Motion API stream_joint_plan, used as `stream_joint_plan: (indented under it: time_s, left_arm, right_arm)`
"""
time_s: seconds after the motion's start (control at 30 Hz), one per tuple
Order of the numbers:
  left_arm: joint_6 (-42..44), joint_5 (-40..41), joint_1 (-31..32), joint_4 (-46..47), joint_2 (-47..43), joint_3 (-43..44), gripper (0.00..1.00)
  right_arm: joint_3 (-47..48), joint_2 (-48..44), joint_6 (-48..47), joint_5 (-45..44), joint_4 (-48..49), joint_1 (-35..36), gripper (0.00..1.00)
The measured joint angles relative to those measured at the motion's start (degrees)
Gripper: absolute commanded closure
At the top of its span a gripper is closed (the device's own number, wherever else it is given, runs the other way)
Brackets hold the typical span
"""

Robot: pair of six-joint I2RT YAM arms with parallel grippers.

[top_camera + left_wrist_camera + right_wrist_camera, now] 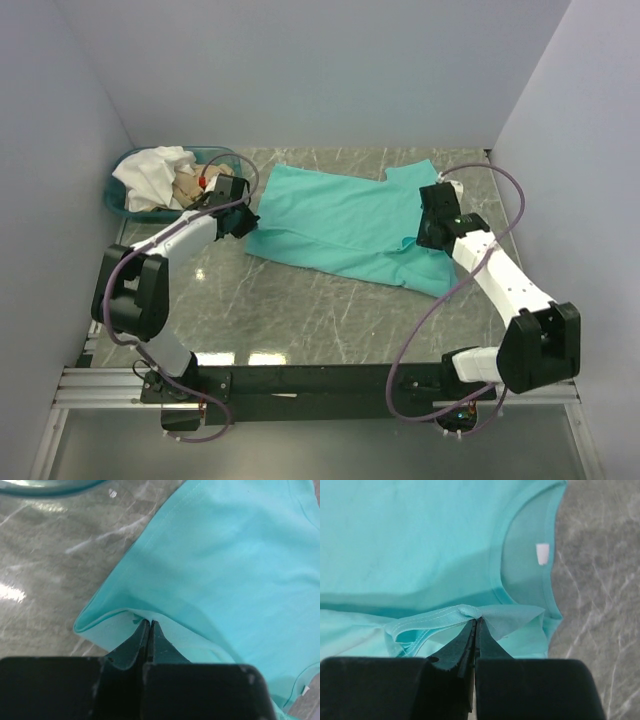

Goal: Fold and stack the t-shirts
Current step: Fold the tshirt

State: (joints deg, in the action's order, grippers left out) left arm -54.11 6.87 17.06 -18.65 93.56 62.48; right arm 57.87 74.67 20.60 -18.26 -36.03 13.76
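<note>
A teal-green t-shirt (pixel 345 222) lies spread across the marble table, neck end toward the right. My left gripper (pixel 243 226) is shut on its left edge, pinching a fold of cloth (pixel 131 617) lifted off the table. My right gripper (pixel 425 236) is shut on a sleeve hem (pixel 465 612) near the collar, whose white neck tag (pixel 542 553) shows. A white t-shirt (pixel 152 170) and a tan-beige one (pixel 192 189) lie crumpled in the basket at the back left.
The shallow teal basket (pixel 122 205) sits at the back left corner, just behind my left arm; its rim (pixel 50 486) shows in the left wrist view. Grey walls close in on three sides. Purple cables loop beside both arms.
</note>
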Motion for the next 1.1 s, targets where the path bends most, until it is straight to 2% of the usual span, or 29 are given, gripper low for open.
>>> stream_joint_plan:
  time_s: [0.4,0.63,0.67,0.73,0.77,0.83,0.87,0.93,0.97,1.0,1.1]
  left_arm:
    - [0.2,2.9,0.0,0.8,6.4,4.3,0.99]
    - [-0.9,5.4,0.0,0.2,8.5,6.2,0.99]
    - [-1.0,5.6,0.0,0.1,8.9,6.4,0.87]
    - [-1.0,5.9,-0.1,-0.3,9.7,7.1,0.7]
    - [-1.0,6.1,-0.1,-0.5,9.9,7.3,0.6]
    - [-0.9,6.1,-0.1,-0.6,10.0,7.6,0.5]
    - [-1.0,6.1,-0.1,-0.5,10.0,7.7,0.4]
    - [-0.7,6.1,0.0,-0.3,9.9,7.7,0.29]
    - [-0.7,6.1,0.1,-0.3,9.7,7.7,0.23]
    - [-0.5,6.1,0.3,-0.2,9.3,7.7,0.19]
    - [-0.1,6.1,1.5,0.1,7.1,7.6,0.09]
  right_arm:
    - [13.5,19.4,-7.0,3.0,2.3,-1.6,1.0]
    - [19.7,26.4,-8.3,1.5,2.3,-2.4,1.0]
    - [20.4,27.2,-8.5,1.0,2.3,-2.5,1.0]
    - [21.4,28.7,-8.7,0.4,2.4,-2.6,1.0]
    - [21.9,29.4,-8.8,0.2,2.4,-2.7,0.91]
    - [22.9,30.8,-9.1,-0.3,2.2,-2.8,0.78]
    - [23.6,31.6,-9.2,-0.6,2.0,-2.8,0.65]
    - [25.0,32.7,-9.0,-1.2,1.4,-2.8,0.49]
    - [25.6,33.0,-8.8,-1.6,1.3,-2.8,0.32]
    - [25.7,33.0,-8.3,-1.9,1.3,-2.8,0.27]
    - [25.2,31.8,-7.7,-2.0,1.7,-2.9,0.21]
